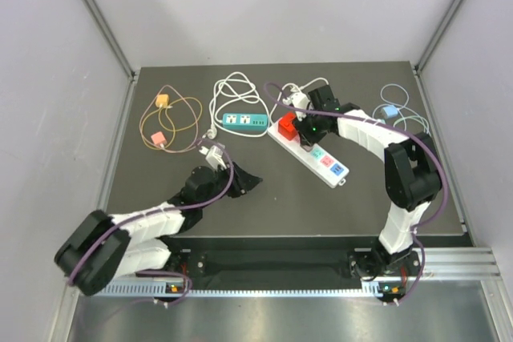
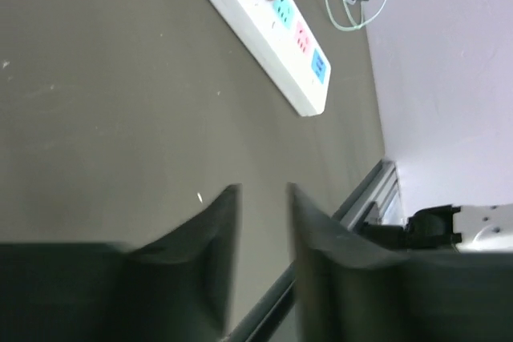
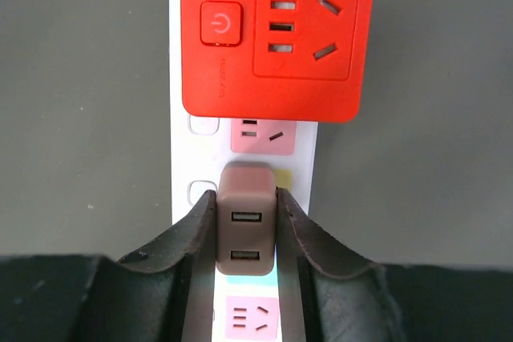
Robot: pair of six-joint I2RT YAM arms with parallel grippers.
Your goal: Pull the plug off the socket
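Plug pinched in the right gripper, on the white power strip

Plug [image 3: 247,222], a small brownish block with two USB ports on its face, stands on the white power strip [image 3: 180,158] over a yellowish socket face. Whether its pins are fully seated cannot be told from above. The right gripper [image 3: 246,198] is closed on it: one dark finger [image 3: 192,238] presses each long side of the block, and its top edge pokes out just past the fingertips. In the right wrist view a pink socket lies just beyond the plug, and beyond that a big red adapter [image 3: 276,38] with a power button covers the strip. Another pink socket shows on the near side, between the fingers.

From the top camera the strip [image 1: 321,158] lies diagonally on the dark table [image 1: 280,206], right of centre, and the right gripper [image 1: 309,127] reaches down onto it just beside the red adapter [image 1: 287,127].

The left gripper [image 1: 250,182] sits well apart from the strip, low over bare table. Its jaws are a narrow gap apart and hold nothing, as the left wrist view [image 2: 263,194] shows.

Farther back lie a teal power strip [image 1: 244,122] with a coiled white cable, a loop of orange cable [image 1: 170,122] to the left, and a pale blue cable [image 1: 393,110] to the right.
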